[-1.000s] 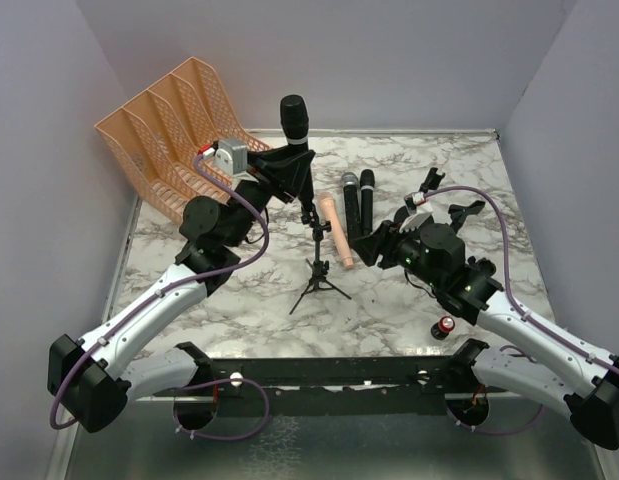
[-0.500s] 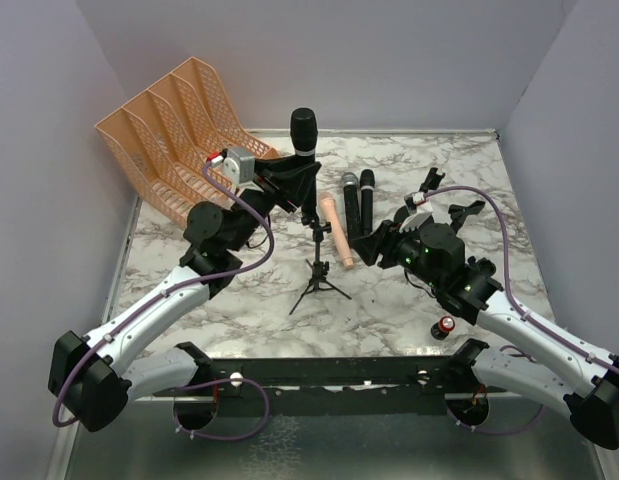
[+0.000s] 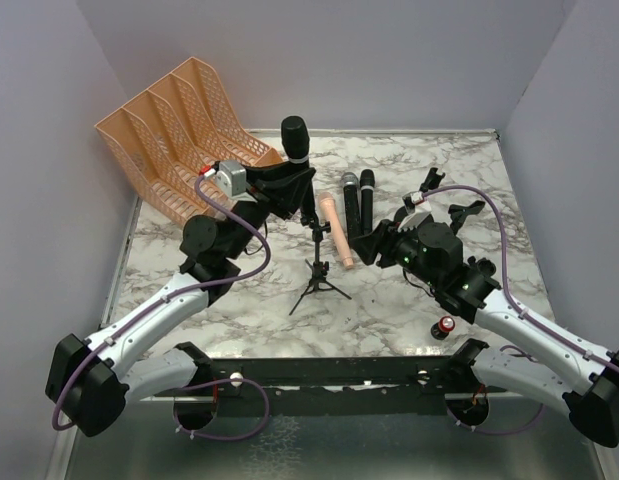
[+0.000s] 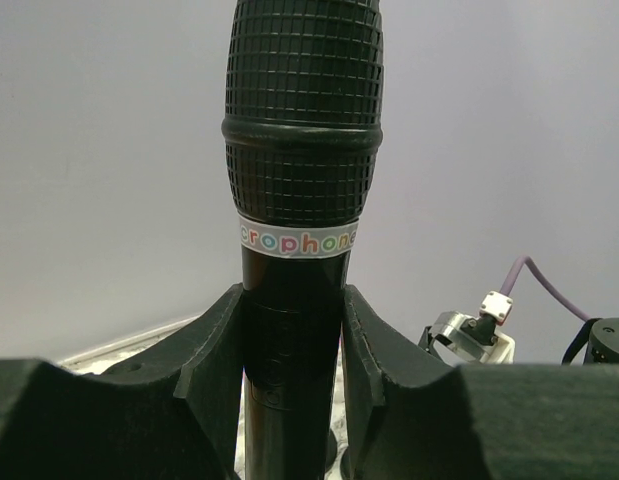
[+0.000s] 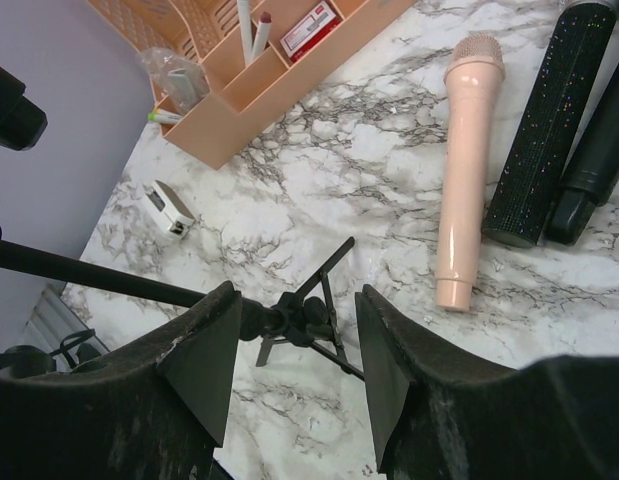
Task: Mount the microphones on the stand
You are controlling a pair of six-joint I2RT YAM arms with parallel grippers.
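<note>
Left wrist view: left claw is clamped on the black microphone, pads on the smooth barrel just under the lettered band, head up and roughly upright. Top view puts it above the stand, a little to its left. The tail is hidden behind the claw, so I can't tell whether it meets the stand's top clip. Right claw has its jaws apart with nothing in them, hovering near the stand's lower pole and tripod hub, not touching as far as I can see. The other three lie flat on the surface right of the stand, side by side: pink microphone, silver-headed microphone, second black microphone. Handling, my read: stiff hard-shelled sticks, likely top-heavy at the head, and the smooth barrel can slide or twist in the pads under push load. Best hold is mid-barrel below the band, leaving the tail free for the clip. Stay off the mesh head, it likely dents. The lying ones are round and will probably roll if nudged, so pinch across the barrel from above. Stand looks thin and light on three small legs. Expect it to tip or skate when a microphone is pressed in, so bracing the pole with the free claw seems sensible.
</note>
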